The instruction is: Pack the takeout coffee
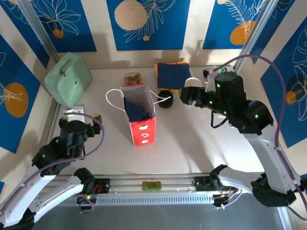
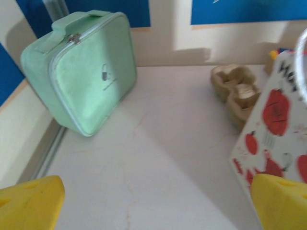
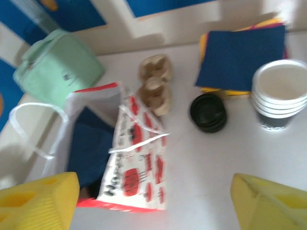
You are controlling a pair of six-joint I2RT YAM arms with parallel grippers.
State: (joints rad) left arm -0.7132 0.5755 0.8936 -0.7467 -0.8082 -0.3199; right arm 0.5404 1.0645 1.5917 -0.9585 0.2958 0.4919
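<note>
Paper bag (image 1: 144,132) stands between mint case (image 1: 68,79) and black lids (image 1: 165,99).

a mint-green zip case (image 1: 68,79) stands near the far left corner. a brown cardboard cup carrier (image 3: 156,84) lies near the back wall. dark blue napkins (image 3: 240,55) top a yellow pile; just beside them stand stacked white cups (image 3: 279,93) and loose black lids (image 3: 207,111).

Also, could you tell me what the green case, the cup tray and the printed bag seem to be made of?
Green case: probably soft matte fabric, with a zip around it. Cup tray: rough brown moulded pulp, seemingly. Printed bag: smooth paper, creased.
</note>
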